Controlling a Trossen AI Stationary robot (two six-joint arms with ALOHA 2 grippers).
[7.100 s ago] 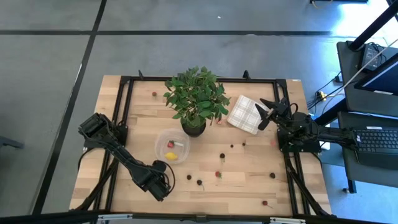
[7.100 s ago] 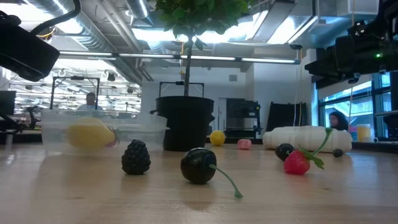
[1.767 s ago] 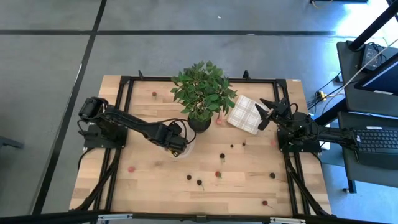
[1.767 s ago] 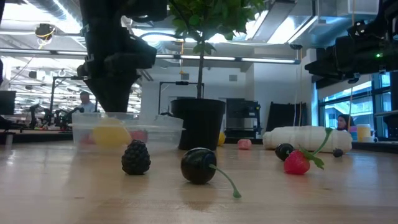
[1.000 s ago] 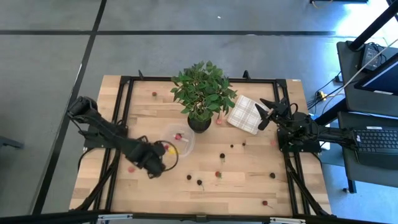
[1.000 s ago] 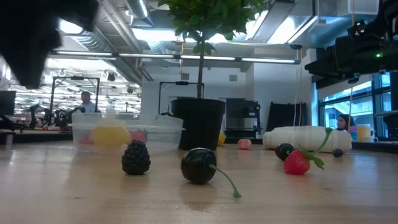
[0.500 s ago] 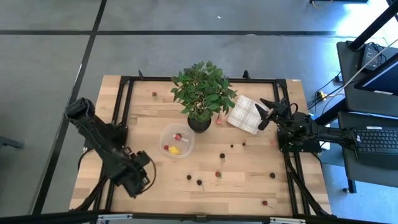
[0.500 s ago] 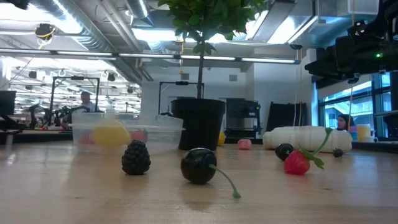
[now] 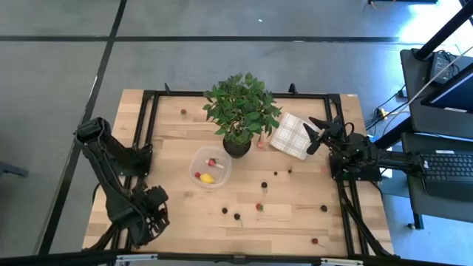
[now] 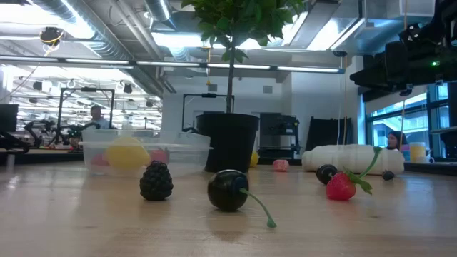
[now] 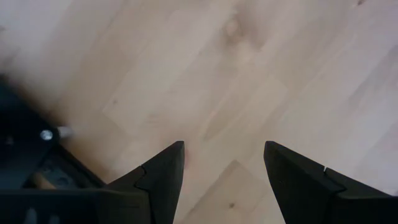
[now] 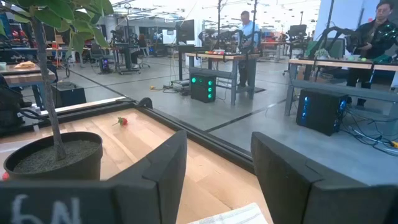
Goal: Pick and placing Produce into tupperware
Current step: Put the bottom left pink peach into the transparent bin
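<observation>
The clear tupperware (image 9: 210,168) stands left of the table's middle, holding a yellow lemon piece (image 9: 208,178) and red bits. In the low view the tupperware (image 10: 146,153) shows behind a blackberry (image 10: 156,180). More produce lies loose on the wood: a dark cherry (image 10: 228,190), a strawberry (image 10: 341,185) and small berries (image 9: 264,185). My left gripper (image 9: 150,217) hangs open over bare wood near the table's near left corner, with nothing between its fingers (image 11: 163,174). My right gripper (image 9: 319,134) stands open and level at the right, beside the checked cloth.
A potted plant (image 9: 240,112) stands just behind the tupperware. A white checked cloth (image 9: 292,135) lies folded to the plant's right. A black frame (image 9: 151,125) runs round the table. Loose berries dot the near right part (image 9: 323,208).
My left gripper has swung away from the tupperware toward the table's near left corner, rolling as it went, with its fingers still open. It has left the low view. The tupperware and its contents stay in place.
</observation>
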